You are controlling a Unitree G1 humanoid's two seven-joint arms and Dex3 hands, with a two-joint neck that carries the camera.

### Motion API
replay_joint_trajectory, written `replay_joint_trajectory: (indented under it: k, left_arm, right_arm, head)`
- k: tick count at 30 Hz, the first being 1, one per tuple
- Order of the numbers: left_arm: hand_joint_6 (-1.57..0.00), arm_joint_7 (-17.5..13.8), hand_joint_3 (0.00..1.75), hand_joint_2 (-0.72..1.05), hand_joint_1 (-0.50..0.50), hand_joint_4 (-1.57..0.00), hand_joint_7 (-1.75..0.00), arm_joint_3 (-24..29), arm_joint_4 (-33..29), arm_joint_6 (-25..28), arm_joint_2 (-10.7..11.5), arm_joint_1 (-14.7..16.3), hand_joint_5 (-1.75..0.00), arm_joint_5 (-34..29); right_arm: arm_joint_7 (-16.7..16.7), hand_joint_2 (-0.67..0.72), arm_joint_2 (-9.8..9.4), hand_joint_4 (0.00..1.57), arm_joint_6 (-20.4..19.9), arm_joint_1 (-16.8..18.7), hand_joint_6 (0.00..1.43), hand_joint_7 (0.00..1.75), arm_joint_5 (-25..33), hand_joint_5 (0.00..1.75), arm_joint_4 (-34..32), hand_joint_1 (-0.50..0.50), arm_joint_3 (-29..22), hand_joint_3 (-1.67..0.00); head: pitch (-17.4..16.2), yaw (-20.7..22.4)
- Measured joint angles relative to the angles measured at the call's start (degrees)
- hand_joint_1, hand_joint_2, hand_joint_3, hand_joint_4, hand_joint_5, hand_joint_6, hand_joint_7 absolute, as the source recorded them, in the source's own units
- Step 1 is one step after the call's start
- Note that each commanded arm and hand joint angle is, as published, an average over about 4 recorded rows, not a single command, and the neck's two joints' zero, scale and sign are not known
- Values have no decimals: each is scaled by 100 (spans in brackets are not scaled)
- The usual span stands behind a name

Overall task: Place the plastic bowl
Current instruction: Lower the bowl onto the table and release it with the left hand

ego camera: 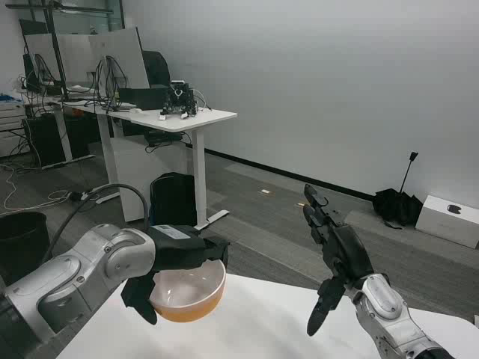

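The left hand (176, 258) is gripping the orange plastic bowl with a pale inside (191, 294) by its far rim, hiding that rim, above the white table's (254, 321) far-left corner, while the right hand (333, 250) is hanging open, fingers apart.

I see a white standing desk (177, 118) at the back left carrying monitors (88, 54) and loose cables. A black backpack (174, 197) sits on the floor beside its leg. By the far wall lie a black umbrella (397, 202) and a white box (450, 219).
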Motion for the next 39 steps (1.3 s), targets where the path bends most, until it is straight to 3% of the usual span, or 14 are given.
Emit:
replay_joint_trajectory:
  k: [26, 29, 33, 39]
  left_arm:
    - [-46, -3, 105, 78, -48, -146, -140, -32, -173, 49, 2, 9, -175, -70]
    - [-43, 24, 105, 78, -48, -144, -136, -281, 27, 28, -1, 23, -175, -292]
    - [-35, 9, 111, 78, -48, -139, -127, -637, 548, -13, -31, 280, -175, -573]
    - [-35, 219, 105, 78, -48, -134, -133, -645, 917, -278, -222, 513, -175, -277]
  right_arm:
    - [-61, 66, 1, 0, -93, 76, 0, 0, 63, 0, -123, -33, -60, 0]
    - [-62, 66, 6, 0, -100, 105, 0, 0, 67, 0, -128, -33, -61, 0]
    - [-66, 66, 12, 0, -127, 169, 0, 0, 80, 0, -135, -33, -62, 0]
    - [-88, 71, 11, 0, -149, 183, 0, 0, 88, 0, -141, -33, -61, 0]
  head:
    - [-40, 24]
    - [-106, 39]
    - [-225, 140]
    - [-532, 426]
